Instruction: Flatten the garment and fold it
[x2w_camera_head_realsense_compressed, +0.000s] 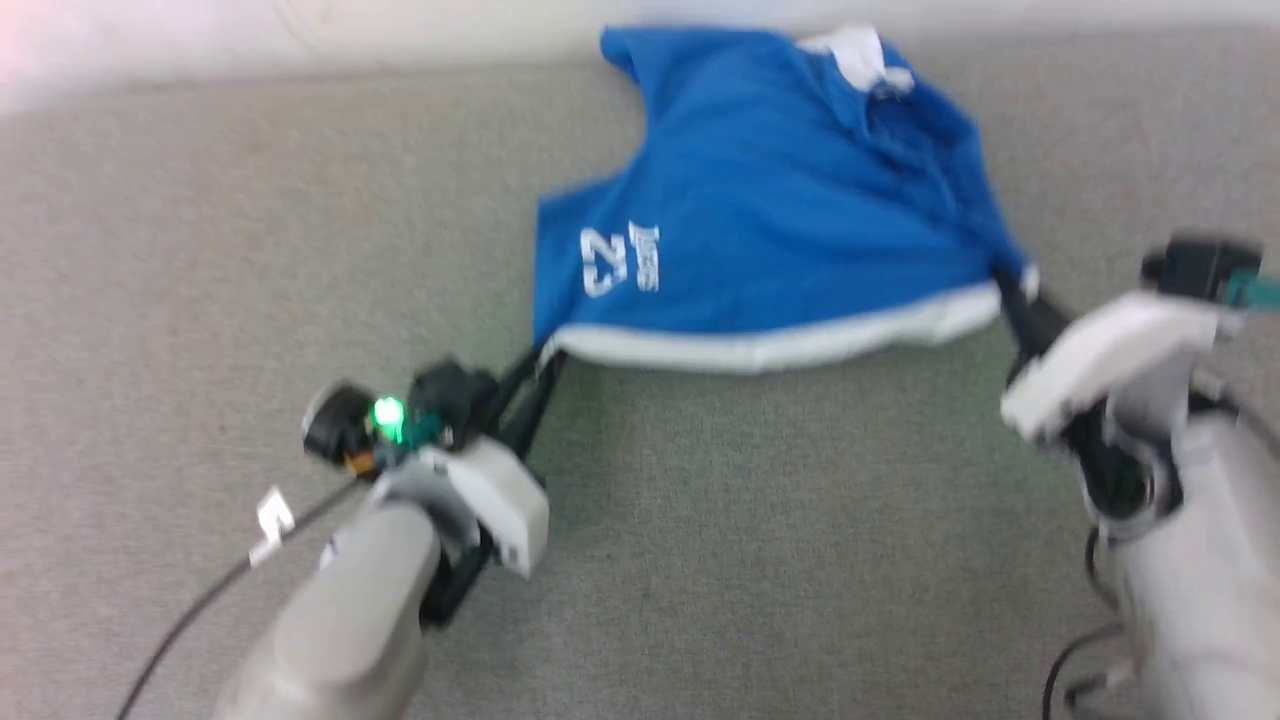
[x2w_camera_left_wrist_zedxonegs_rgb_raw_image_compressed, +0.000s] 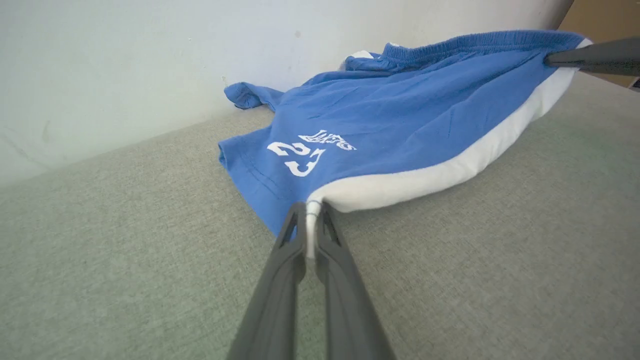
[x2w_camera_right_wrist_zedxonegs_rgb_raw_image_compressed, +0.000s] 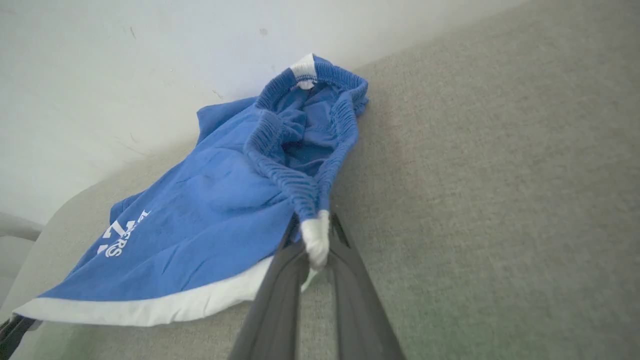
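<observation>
Royal-blue shorts (x2w_camera_head_realsense_compressed: 780, 200) with a white printed 23 (x2w_camera_head_realsense_compressed: 600, 262) lie rumpled on a grey fabric worktop (x2w_camera_head_realsense_compressed: 700, 550) beside a wall (x2w_camera_head_realsense_compressed: 300, 30). The fingers of the left gripper (x2w_camera_head_realsense_compressed: 548, 360) and right gripper (x2w_camera_head_realsense_compressed: 1005, 285) each clamp an end of the white band (x2w_camera_head_realsense_compressed: 780, 350).

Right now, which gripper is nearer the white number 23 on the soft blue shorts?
Left. The left gripper pinches the white band beside the number; the right gripper holds its far end.

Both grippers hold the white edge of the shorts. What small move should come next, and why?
Probably pull both grippers back toward the robot, low and together. The left gripper and right gripper are shut on the ends of the taut white edge, but the shorts lie bunched at the far side.
</observation>
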